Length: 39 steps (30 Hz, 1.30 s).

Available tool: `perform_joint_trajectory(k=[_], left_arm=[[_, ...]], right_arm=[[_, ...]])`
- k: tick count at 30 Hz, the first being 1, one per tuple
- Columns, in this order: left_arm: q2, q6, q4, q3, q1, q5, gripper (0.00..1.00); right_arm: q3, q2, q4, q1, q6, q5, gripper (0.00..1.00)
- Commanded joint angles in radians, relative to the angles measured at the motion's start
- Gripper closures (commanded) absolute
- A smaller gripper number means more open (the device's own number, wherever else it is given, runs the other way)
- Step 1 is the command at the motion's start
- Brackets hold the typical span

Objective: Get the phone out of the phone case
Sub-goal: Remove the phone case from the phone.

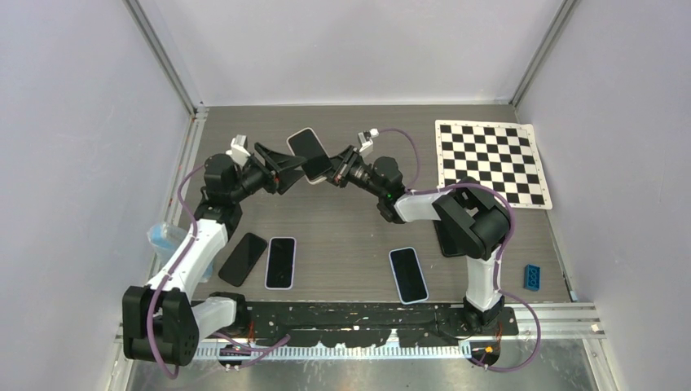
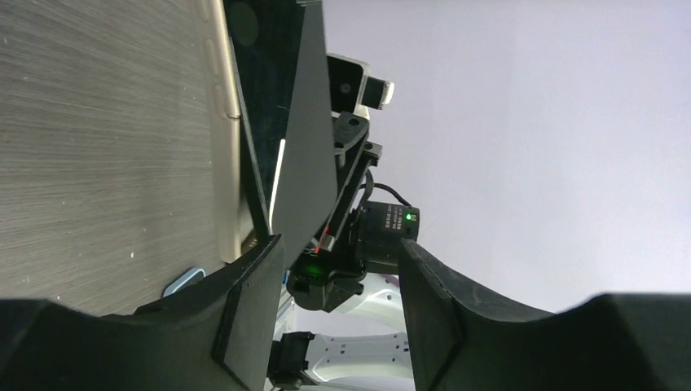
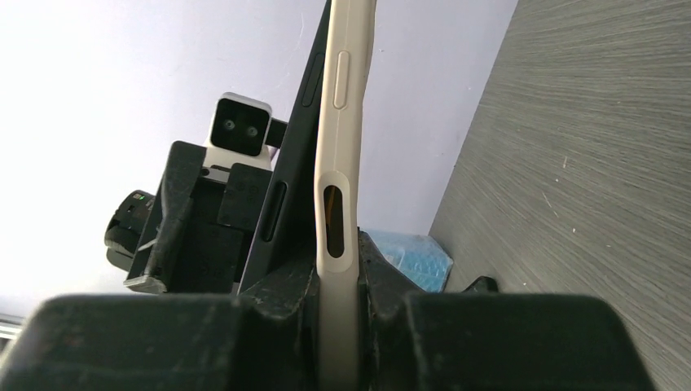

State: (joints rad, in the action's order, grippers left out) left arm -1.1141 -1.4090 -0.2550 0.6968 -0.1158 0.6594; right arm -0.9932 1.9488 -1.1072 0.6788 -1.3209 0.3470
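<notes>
Phone [image 3: 289,163] looks stiff, slick, partly out of the bendy phone case [image 3: 342,122] clenched in the right claw [image 3: 336,301]; left claw [image 2: 340,261], jaws parted, should pinch the bare edge just ahead of it.

This is looking like a robotics lab cell: plain lavender walls [image 1: 73,122] are enclosing a grey table [image 1: 342,232], aluminium frame rails [image 1: 163,55] are rising at 11 and 1 o'clock, and a calibration checkerboard [image 1: 491,163] is lying at 2 o'clock.
</notes>
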Motion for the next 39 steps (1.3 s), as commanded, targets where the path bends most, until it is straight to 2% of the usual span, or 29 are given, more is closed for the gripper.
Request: perform_joint_trajectory(k=[1,10,12,15,21,30,34,39], left_arm=[[-0.011,0.020,-0.003,0.004,-0.001,0.035,0.45],[-0.010,0.030,0.037,0.009,-0.002,0.008,0.39],[-0.019,0.008,0.005,0.007,-0.001,0.020,0.41],[-0.027,-0.021,-0.039,0.000,-0.002,0.032,0.53],[0.001,0.002,0.017,-0.003,-0.001,0.016,0.66],[0.020,-0.027,0.035,0.006,-0.001,0.010,0.69],[-0.017,-0.173,-0.094,-0.018,0.000,0.025,0.72],[-0.052,-0.175,-0.094,-0.022,0.000,0.027,0.72]], right_arm=[[-0.063,-0.032,-0.157,0.005,-0.017,0.023,0.99],[-0.068,-0.032,-0.155,0.009,-0.020,0.024,0.99],[-0.072,-0.031,-0.156,0.015,-0.023,0.025,0.99],[-0.074,-0.030,-0.156,0.024,-0.024,0.029,0.99],[-0.073,-0.031,-0.145,0.025,-0.013,0.026,0.99],[-0.087,-0.015,-0.149,0.040,-0.009,0.046,0.99],[-0.124,-0.003,-0.165,0.058,-0.015,0.090,1.00],[-0.142,-0.012,-0.160,0.074,-0.008,0.106,0.99]])
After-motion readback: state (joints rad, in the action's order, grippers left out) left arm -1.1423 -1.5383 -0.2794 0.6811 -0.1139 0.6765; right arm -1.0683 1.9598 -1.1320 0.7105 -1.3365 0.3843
